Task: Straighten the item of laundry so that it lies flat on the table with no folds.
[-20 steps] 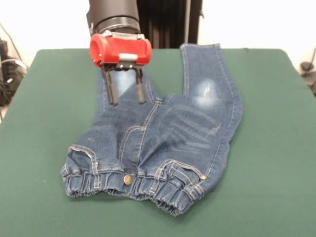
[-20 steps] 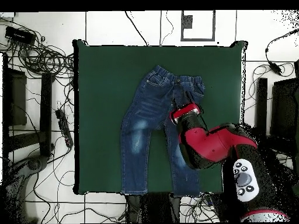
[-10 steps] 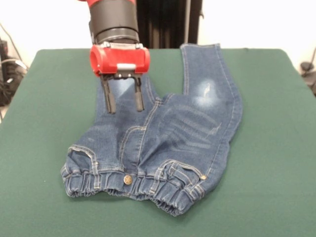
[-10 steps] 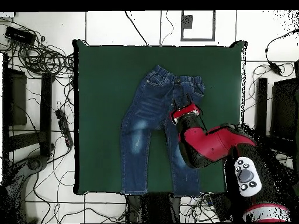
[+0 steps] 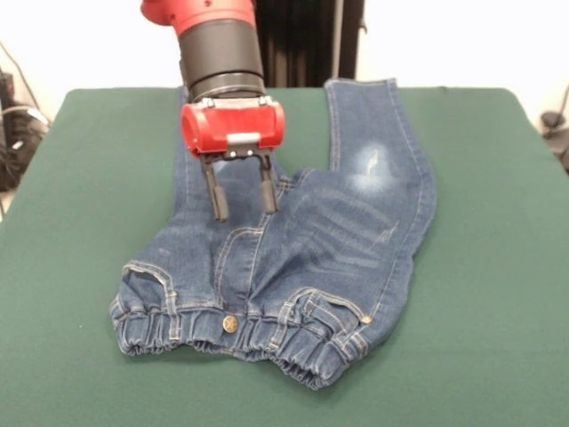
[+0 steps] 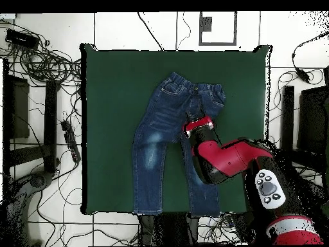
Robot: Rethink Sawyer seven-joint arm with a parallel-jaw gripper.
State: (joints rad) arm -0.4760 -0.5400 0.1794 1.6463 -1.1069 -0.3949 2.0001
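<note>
Lying rumpled at the waistband, the jeans [image 5: 293, 258] spread over the green worktop [image 5: 498, 267]; the gripper [image 5: 242, 200] hovered above them, fingers apart, empty.

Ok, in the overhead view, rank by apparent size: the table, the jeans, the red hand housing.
Largest to smallest:
1. table
2. jeans
3. hand housing, though it sits nearer the camera, so it looks bigger than it is.

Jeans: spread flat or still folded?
Mostly spread, not flat: the jeans have both legs out, but cloth bunches in ridges at the crotch and waistband.
</note>
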